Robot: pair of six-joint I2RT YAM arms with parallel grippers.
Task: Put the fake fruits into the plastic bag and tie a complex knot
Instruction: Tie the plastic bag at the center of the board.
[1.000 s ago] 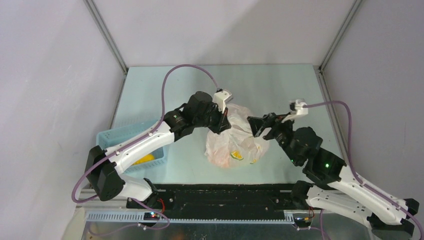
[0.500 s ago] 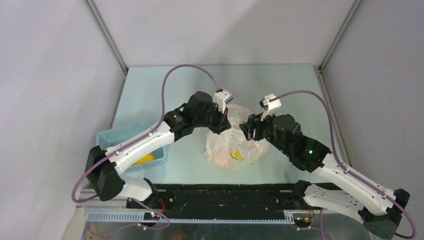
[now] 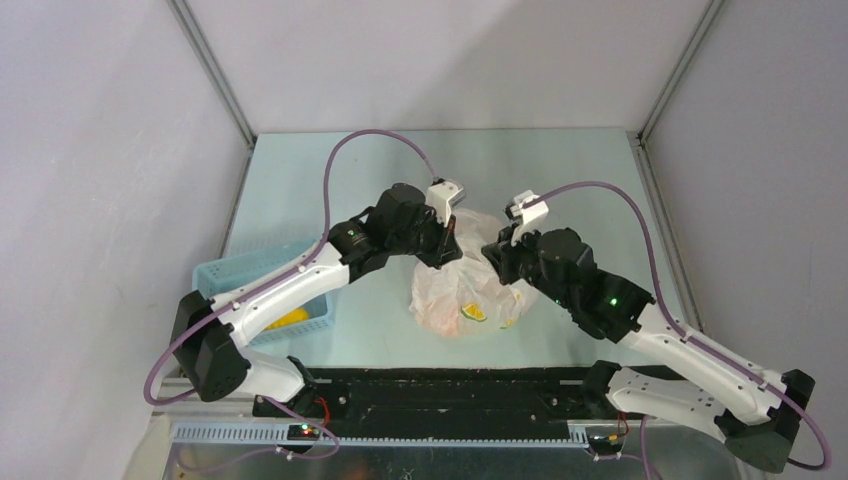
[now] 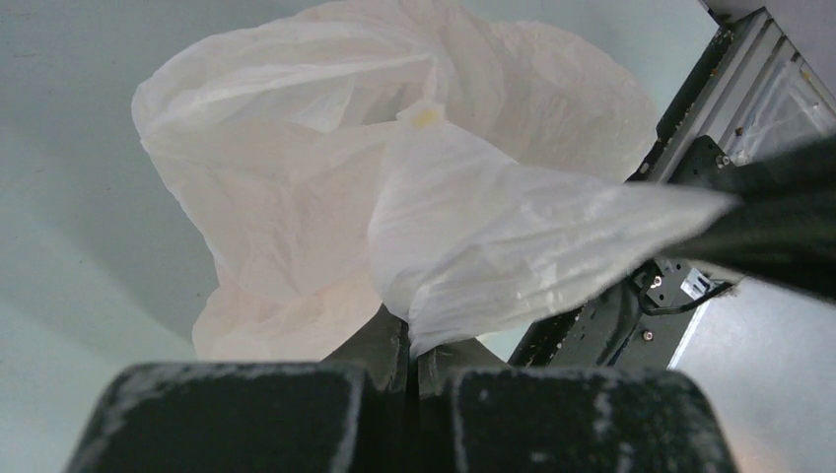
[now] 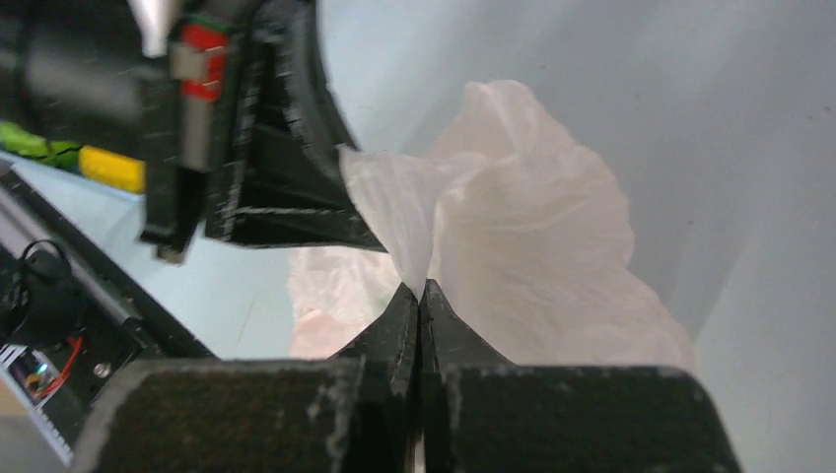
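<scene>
The plastic bag (image 3: 465, 290) sits bulging in the middle of the table, white with a yellow-green fruit-slice print on its front. Pinkish fake fruits show faintly through the plastic (image 5: 330, 296). My left gripper (image 3: 447, 247) is at the bag's upper left, shut on a flap of its plastic (image 4: 513, 236). My right gripper (image 3: 497, 258) is at the bag's upper right, shut on another fold (image 5: 394, 197). The two grippers stand close together above the bag's top. In the right wrist view the left gripper (image 5: 266, 148) looms just beyond the pinched fold. The knot is out of view.
A light blue slatted basket (image 3: 228, 275) stands at the left beside the left arm, with a yellow fruit (image 3: 290, 318) in it. The black rail (image 3: 430, 395) runs along the near edge. Grey walls close in both sides.
The right arm swung in leftward to the bag's top and its gripper went from open to shut on the plastic. The left arm and bag stayed put.
</scene>
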